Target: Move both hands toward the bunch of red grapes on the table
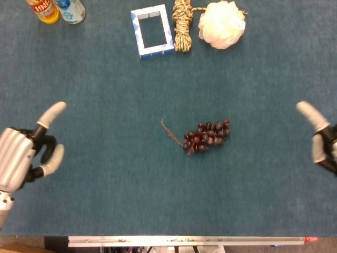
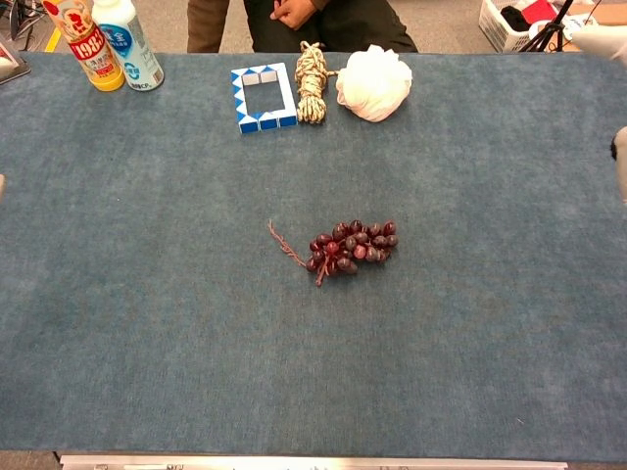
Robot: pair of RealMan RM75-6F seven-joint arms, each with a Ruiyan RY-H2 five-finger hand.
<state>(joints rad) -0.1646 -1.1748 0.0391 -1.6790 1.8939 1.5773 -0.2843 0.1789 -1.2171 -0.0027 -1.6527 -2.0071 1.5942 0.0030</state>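
A bunch of dark red grapes (image 1: 207, 136) (image 2: 353, 247) with a thin brown stem lies flat near the middle of the blue-green table. My left hand (image 1: 29, 148), silver with pale fingertips, hovers at the far left edge, well apart from the grapes, fingers apart and holding nothing. My right hand (image 1: 321, 138) shows only partly at the far right edge, fingers spread, also empty and far from the grapes. In the chest view only its fingertips (image 2: 619, 166) peek in at the right edge.
Along the back edge stand an orange-labelled bottle (image 1: 44, 9) and a white bottle (image 1: 70, 9), a blue-white folding frame (image 1: 151, 30), a coiled rope (image 1: 182, 25) and a white bath pouf (image 1: 221, 24). A person sits behind the table (image 2: 304, 15).
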